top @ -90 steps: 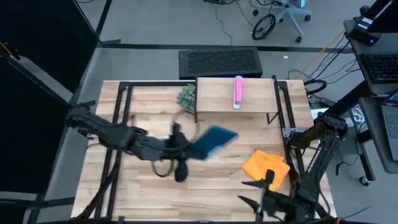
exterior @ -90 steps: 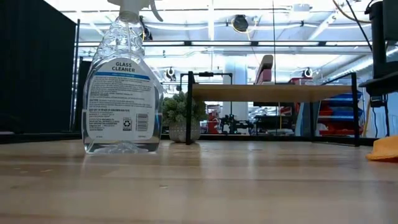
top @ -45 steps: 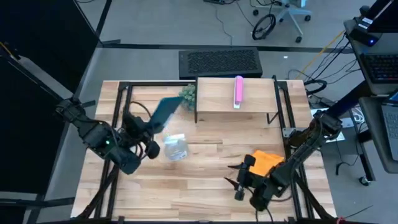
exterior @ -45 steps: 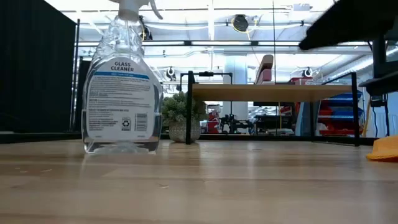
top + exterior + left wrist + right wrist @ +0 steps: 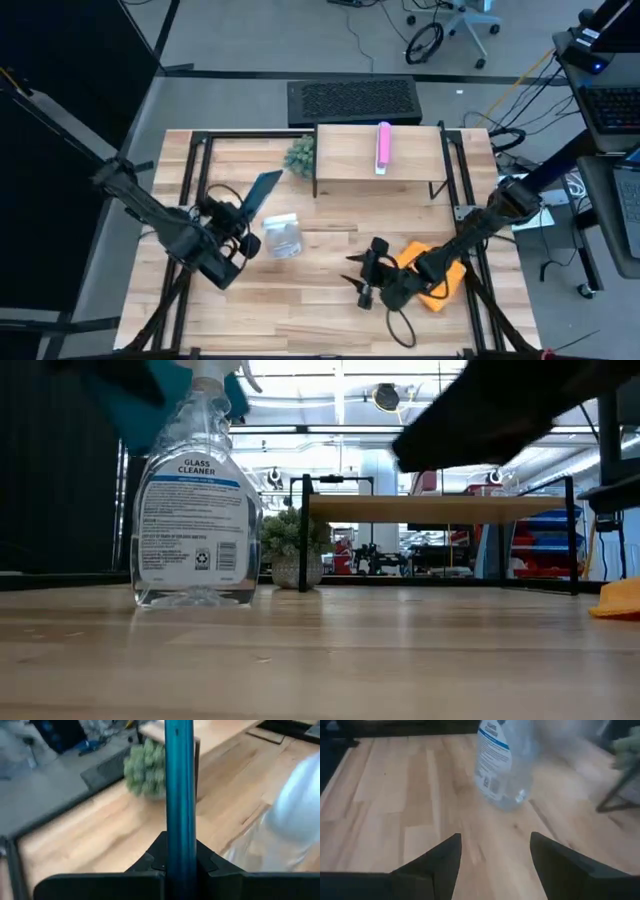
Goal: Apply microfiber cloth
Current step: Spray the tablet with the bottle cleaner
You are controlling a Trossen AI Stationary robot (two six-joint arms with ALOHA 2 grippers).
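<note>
High view: left gripper [image 5: 243, 213] is clamped on the teal tablet [image 5: 262, 190], held up on edge just beside the spray bottle [image 5: 281, 236]; half a second back the tablet sat a little nearer the plant [image 5: 299, 154], a second back it was out over mid-table, so it has been carried left and is now settling; right gripper [image 5: 362, 275] has swung from the near table edge inward, fingers spread and empty; microfiber cloth [image 5: 437, 272] lies on the table's right side, partly under the right forearm, not yet picked up.

Low view: cloth [image 5: 621, 600] only an orange sliver at the right edge, flat on the wood; bottle [image 5: 196, 500] upright; a dark blurred arm newly crosses the top.

Left wrist view: tablet [image 5: 180, 795] edge-on between the closed fingers.

Right wrist view: fingers [image 5: 432, 865] parted, nothing between, facing the bottle [image 5: 504, 765]; cloth out of sight.

Judgement: the gripper has overshot the cloth; it must come back to grasp it before any wiping.
</note>
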